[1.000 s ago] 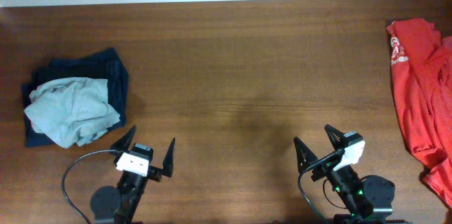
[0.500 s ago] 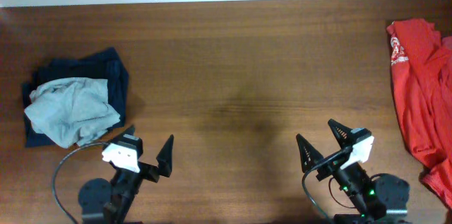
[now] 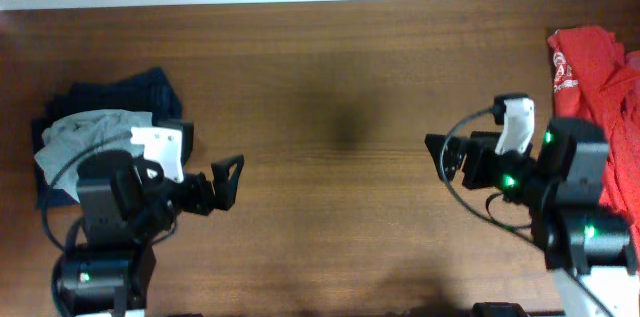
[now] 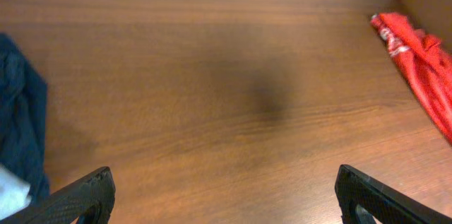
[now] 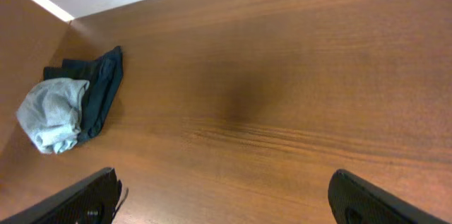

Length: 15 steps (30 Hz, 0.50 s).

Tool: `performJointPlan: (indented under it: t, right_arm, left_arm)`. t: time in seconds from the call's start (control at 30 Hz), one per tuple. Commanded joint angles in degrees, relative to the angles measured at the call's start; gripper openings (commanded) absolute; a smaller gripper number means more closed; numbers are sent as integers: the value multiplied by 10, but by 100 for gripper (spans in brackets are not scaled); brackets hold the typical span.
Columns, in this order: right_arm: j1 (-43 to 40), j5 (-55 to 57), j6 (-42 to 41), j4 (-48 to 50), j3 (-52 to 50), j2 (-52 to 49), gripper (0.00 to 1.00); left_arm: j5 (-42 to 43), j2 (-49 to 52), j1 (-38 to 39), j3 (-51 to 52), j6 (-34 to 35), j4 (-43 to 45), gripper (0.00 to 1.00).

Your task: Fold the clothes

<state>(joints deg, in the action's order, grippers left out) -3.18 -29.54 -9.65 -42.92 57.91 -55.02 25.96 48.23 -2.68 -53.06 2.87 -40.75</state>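
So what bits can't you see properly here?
- Red T-shirt: overhead, cut off by the right edge, lower part behind the right arm.
- Its white print: too small to read.
- Navy garment: overhead, partly under the grey garment and left arm.

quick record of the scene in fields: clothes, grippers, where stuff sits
surface: brown wooden table
left side: crumpled pale grey garment lying on a navy garment
right edge: orange-red T-shirt with white print, rumpled, partly out of frame
left gripper: open, holding nothing, over the table
right gripper: open, holding nothing, over the table
contact: neither gripper touches any garment
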Motion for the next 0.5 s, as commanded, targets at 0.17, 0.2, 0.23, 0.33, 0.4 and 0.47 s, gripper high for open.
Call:
performJointPlan:
  t: [0.17,0.2,0.23,0.33,0.4,0.47]
  right_arm:
    - [-90,202,-81,-155,118,-114,99]
    - [-111,202,-86,-163,122,-121,99]
    - [-140,202,-91,-168,124,-127,99]
    - [-269,207,-109,-172,124,-149,99]
    - [-334,211,-135,-177,124,-162,99]
    - [-396,210,-149,-178,124,-178,99]
  left_arm:
    - [-5,49,2,-20,1,-28,99]
    - [-14,54,2,-20,1,-35,99]
    - [-21,61,2,-20,1,-42,99]
    - [-28,80,2,-20,1,-54,99]
    - [-28,88,2,-20,1,-52,99]
    - [-28,96,2,-20,1,-47,99]
